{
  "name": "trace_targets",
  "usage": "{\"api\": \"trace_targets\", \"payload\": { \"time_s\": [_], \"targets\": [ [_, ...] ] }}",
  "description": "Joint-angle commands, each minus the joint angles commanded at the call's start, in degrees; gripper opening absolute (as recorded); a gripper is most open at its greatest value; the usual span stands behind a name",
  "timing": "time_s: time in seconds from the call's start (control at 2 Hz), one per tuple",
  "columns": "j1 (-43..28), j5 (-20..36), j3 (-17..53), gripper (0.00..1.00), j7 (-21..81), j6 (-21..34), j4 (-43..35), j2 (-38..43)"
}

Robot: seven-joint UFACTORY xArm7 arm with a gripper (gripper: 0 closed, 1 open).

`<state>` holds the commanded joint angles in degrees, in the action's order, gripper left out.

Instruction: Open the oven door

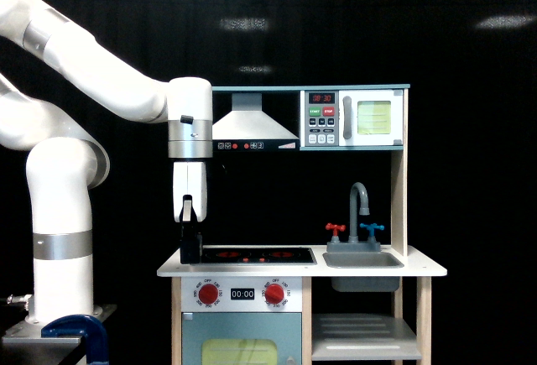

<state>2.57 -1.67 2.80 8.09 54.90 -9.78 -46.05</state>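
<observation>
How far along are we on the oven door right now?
Nothing done yet: the oven door sits shut, flush in its frame. The gripper hangs low over the cooktop's left edge, well below and left of the grey handle. Reaching, grasping and pulling all remain.

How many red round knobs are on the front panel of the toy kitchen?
2. The left knob and the right knob sit on either side of the small clock display, below the stovetop. None seems hidden.
</observation>
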Motion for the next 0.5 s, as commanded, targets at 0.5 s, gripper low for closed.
{"api": "trace_targets", "payload": {
  "time_s": [0.5],
  "targets": [
    [-2.19,-1.14,3.47,1.0,8.94,-4.71,-2.63,5.62]
  ]
}}
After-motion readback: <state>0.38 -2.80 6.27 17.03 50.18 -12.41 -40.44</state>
